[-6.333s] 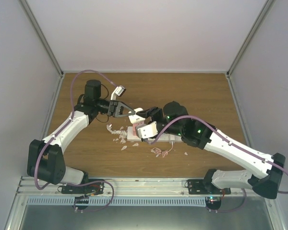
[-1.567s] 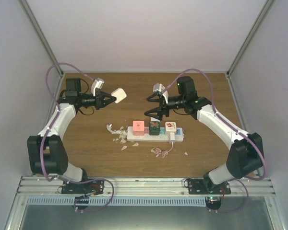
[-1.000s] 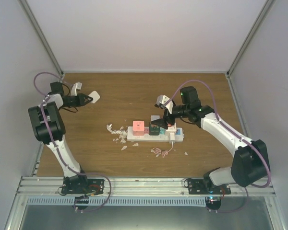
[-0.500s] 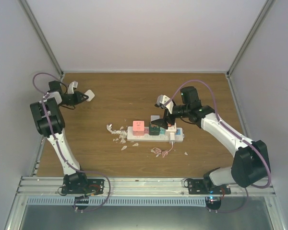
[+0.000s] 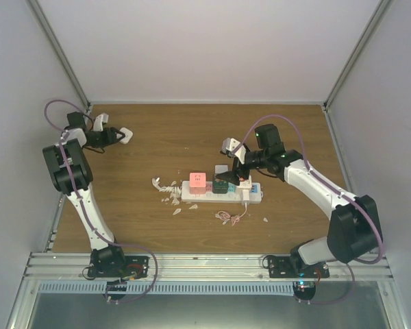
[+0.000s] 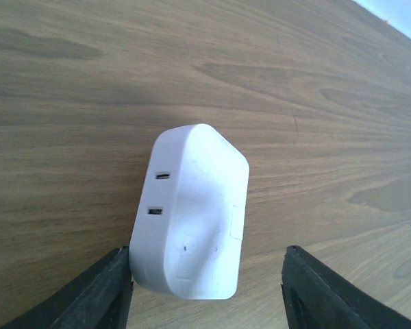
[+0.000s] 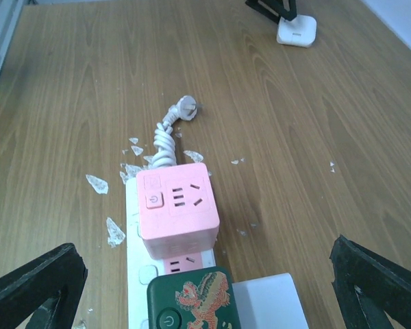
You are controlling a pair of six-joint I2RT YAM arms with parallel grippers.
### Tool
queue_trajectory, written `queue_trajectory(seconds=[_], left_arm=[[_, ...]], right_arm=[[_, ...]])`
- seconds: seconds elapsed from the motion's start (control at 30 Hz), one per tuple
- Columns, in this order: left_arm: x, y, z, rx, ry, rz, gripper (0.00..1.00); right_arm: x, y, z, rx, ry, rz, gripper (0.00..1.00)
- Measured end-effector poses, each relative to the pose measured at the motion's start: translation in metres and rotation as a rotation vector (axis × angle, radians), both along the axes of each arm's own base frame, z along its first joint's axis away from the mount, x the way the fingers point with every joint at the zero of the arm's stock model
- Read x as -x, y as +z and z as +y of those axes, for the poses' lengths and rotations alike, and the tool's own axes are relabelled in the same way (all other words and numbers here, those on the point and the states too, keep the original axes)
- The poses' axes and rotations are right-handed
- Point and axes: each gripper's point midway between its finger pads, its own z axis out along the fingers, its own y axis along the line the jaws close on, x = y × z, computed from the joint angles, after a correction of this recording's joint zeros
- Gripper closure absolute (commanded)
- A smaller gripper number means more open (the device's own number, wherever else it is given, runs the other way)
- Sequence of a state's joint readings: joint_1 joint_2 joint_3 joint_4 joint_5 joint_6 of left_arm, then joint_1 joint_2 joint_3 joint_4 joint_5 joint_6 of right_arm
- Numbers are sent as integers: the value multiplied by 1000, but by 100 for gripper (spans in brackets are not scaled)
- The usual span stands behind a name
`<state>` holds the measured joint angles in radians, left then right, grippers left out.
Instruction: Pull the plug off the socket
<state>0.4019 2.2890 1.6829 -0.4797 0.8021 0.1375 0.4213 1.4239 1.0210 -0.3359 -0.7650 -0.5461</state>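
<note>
The socket [image 5: 212, 196] is a white power strip lying mid-table, with a pink cube [image 5: 197, 180], a green cube [image 5: 221, 185] and a white plug [image 5: 244, 181] plugged into it. My right gripper [image 5: 231, 169] hovers open well above the strip, over the green cube [image 7: 192, 301]. Its fingertips [image 7: 51, 274] stand far apart in the right wrist view. A white plug [image 5: 126, 134] is off the strip, at the table's far left back. My left gripper [image 6: 209, 250] is open around this plug [image 6: 195, 219]. One finger touches its side and the other stands apart.
White shards [image 5: 166, 188] lie scattered left of the strip, beside its coiled white cord [image 7: 166, 137]. A small pink tangle of wire [image 5: 229, 217] sits in front of the strip. Metal posts and white walls close in the table on three sides.
My left arm swung the white plug to the far left back corner, lowered it, and its jaws opened. The right gripper settled over the strip and has stayed open.
</note>
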Motion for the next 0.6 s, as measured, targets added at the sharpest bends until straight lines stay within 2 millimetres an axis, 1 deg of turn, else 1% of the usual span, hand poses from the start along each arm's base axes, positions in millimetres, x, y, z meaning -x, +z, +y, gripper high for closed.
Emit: queue_trajectory(seconds=[0.1,0.17,0.27,0.33,0.47,0.53,0.6], left_arm=[[3,0,3,-42,-8,2,26],[5,5,5,-80,-21,-8,18],[9,24,6,-146,-61,-57,2],[15,45,2,-189,-102,-113,1],[34,82,-19,-274,-213,-229,1],[48,96,-40,-310,-288,-282,1],[63,104,-71,-336,-382,-330,1]], right_arm=[[-1,-8,0,23,14,-4,1],[-1,-13,-1,39,27,-5,1],[-1,-21,-1,64,47,-3,1],[-1,-26,-1,77,59,-2,1],[2,-37,-2,102,81,13,1],[2,-42,-2,115,92,22,1],[1,-46,0,134,102,22,2]])
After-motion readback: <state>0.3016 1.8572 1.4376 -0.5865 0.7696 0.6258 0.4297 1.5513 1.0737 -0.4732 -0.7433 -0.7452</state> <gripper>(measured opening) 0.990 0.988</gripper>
